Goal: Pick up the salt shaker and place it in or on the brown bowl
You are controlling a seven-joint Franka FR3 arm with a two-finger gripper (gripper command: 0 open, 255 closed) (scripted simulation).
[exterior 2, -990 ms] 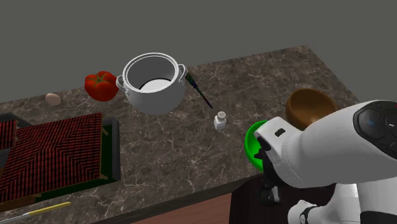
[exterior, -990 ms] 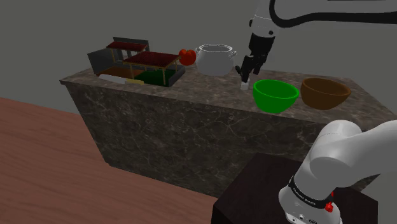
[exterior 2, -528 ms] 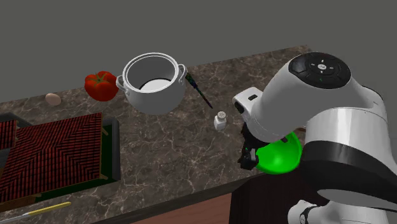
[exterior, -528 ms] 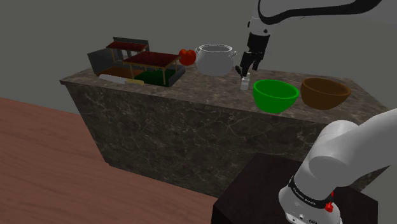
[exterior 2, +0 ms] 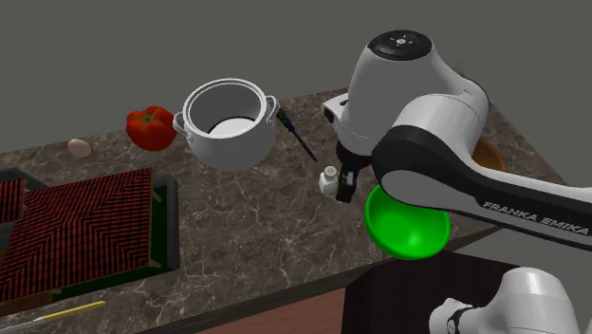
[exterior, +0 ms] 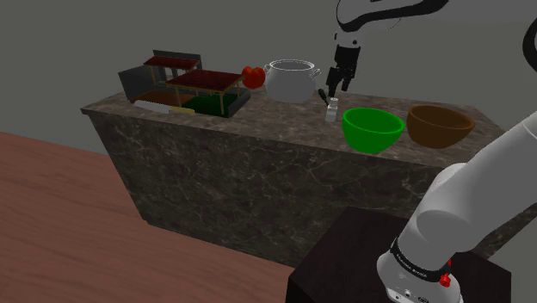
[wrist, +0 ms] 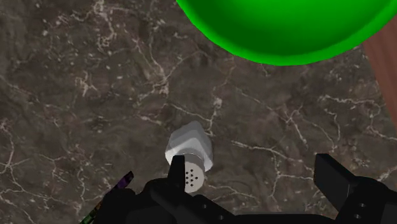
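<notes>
Item, my claw [exterior: 331, 89]: black, two fingers, spread wide and holding nothing, hanging over the counter [exterior: 258, 163] just beside the green bowl [exterior: 370, 138], on the side away from the brown bowl [exterior: 440, 126]; the wide spread is, I judge, so that I can straddle the target on the way down. Item, salt shaker [wrist: 188, 149]: small, white, perforated top, upright on the counter just beside the green bowl, directly under me; it sits close against one finger [wrist: 175, 170] rather than midway, so I would shift sideways before closing. Item, green bowl: empty, between the shaker and the goal, hence an obstacle I judge must be cleared by lifting high. Item, brown bowl: empty, just beyond the green bowl, ready to receive. Item, white pot [exterior 2: 228, 128] and tomato [exterior 2: 150, 128]: further from the green bowl than the shaker, out of my path, not wanted
</notes>
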